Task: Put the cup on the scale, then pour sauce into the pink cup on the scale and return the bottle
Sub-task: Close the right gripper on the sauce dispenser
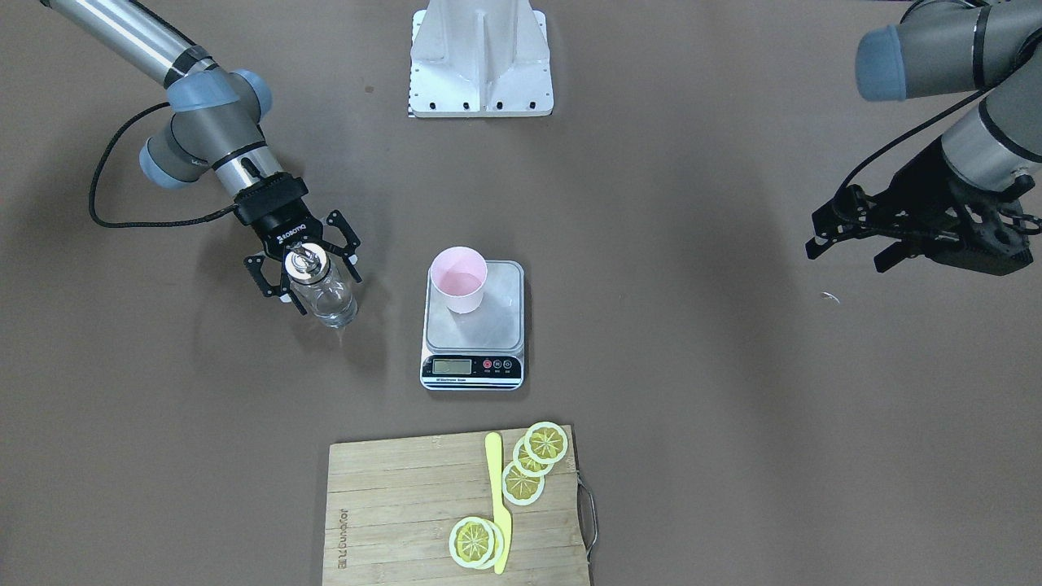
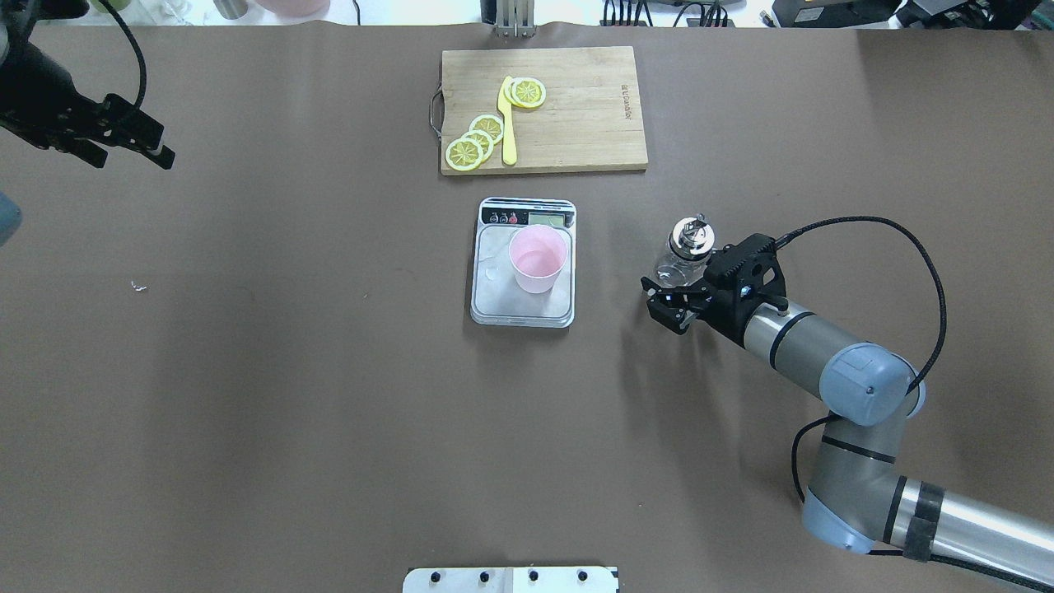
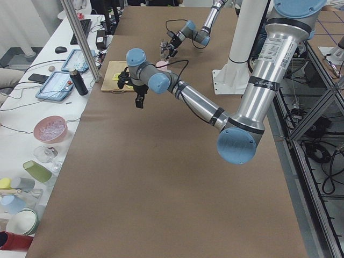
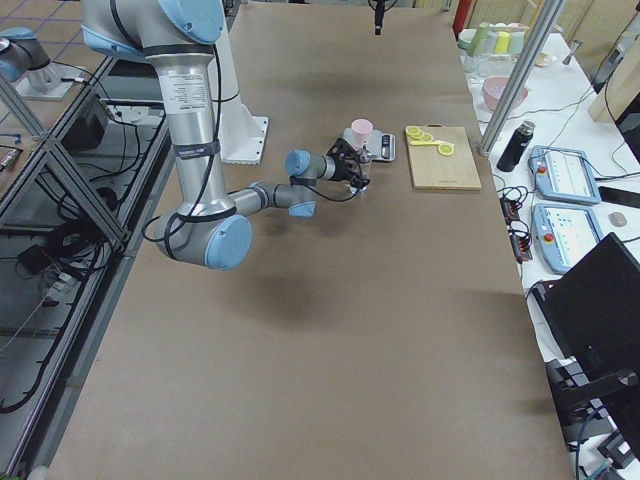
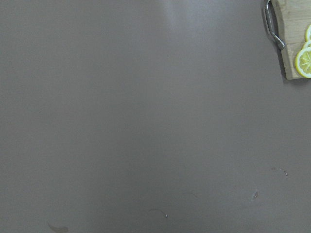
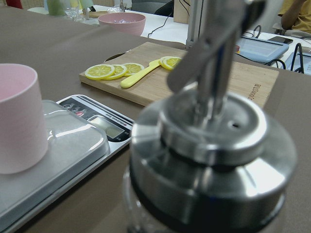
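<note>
The pale pink cup [image 1: 458, 281] stands upright on the silver platform of the scale [image 1: 496, 325], toward its back left corner in the front-facing view; both also show from overhead, the cup [image 2: 537, 259] on the scale [image 2: 494, 292]. The clear glass bottle [image 1: 326, 295] with its metal spout stands upright on the table beside the scale. My right gripper [image 1: 320, 286] is open, its fingers spread wider than the bottle and flanking it. The right wrist view is partly filled by the bottle's collar [image 6: 209, 160]. My left gripper [image 1: 848, 254] is open and empty, far off at the table's side.
A wooden cutting board [image 1: 391, 505] with lemon slices [image 1: 533, 460] and a yellow knife [image 1: 496, 496] lies in front of the scale. The robot's white base [image 1: 480, 65] is behind it. A black cable hangs from my right wrist.
</note>
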`<state>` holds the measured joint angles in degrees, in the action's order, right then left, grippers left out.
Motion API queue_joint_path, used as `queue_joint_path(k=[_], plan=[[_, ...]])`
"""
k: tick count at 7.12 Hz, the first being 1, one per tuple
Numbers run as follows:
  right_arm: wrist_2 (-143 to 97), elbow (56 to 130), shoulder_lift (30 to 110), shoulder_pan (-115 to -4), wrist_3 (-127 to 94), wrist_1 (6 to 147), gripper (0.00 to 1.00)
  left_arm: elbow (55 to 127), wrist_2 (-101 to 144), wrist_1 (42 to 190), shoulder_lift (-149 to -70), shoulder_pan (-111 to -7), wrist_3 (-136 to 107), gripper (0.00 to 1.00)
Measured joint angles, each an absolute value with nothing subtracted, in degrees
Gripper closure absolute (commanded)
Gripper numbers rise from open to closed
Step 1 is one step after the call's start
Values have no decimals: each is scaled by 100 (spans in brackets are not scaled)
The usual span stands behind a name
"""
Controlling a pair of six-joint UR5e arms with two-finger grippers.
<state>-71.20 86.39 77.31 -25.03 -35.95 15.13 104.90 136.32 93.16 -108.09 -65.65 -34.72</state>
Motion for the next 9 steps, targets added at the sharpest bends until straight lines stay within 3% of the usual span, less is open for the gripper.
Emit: queue_joint_path(k=[6,9], plan=[[-7088,8464,7657,-2481,-3595,1495,17,10490,13632,9316,-10807,-6565,-3472,1],[-7043,8404,7539,-2484,-3571,1494,33,10478,13632,9316,-10804,-6565,-3472,1]])
